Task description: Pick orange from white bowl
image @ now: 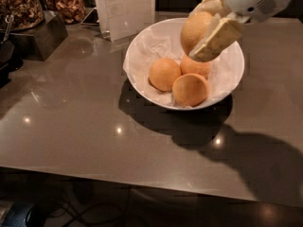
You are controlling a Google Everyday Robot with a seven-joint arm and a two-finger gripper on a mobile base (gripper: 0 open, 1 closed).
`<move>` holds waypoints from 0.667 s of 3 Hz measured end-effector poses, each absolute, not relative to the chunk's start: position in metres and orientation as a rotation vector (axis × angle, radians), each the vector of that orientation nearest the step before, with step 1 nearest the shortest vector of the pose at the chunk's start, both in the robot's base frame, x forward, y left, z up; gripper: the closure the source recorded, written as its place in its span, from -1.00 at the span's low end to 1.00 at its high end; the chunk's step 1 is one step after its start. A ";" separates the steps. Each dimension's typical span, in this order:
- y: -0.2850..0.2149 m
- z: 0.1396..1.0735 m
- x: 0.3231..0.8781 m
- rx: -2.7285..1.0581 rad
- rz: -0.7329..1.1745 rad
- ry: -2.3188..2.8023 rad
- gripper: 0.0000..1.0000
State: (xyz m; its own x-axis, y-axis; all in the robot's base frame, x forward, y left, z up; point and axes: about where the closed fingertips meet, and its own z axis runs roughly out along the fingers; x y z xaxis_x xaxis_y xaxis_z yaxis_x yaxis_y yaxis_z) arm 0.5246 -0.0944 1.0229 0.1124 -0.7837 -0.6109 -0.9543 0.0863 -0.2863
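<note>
Three bright fruits (pixel 164 74) sit just below the gripper (pixel 200 35), down in the white bowl (pixel 142 42) on the counter (pixel 71 126). Gripper's clamped on the orange (pixel 193 26), holding it clear above the bowl's paper lining, one finger (pixel 217 38) across its front.

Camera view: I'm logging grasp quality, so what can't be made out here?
In the camera view:
Robot's hand, shut on the dull yellowish-tan round orange above the wide glossy white bowl: far-side contact hidden by the fruit.
Arm: cut off by top and right edges.
Rear bright orange fruit: top hidden by the near finger.
White sign card: print unreadable.
</note>
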 end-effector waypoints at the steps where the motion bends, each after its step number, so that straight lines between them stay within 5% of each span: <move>1: -0.111 1.018 0.512 -1.637 0.390 1.681 1.00; 2: -0.113 1.018 0.512 -1.630 0.393 1.680 1.00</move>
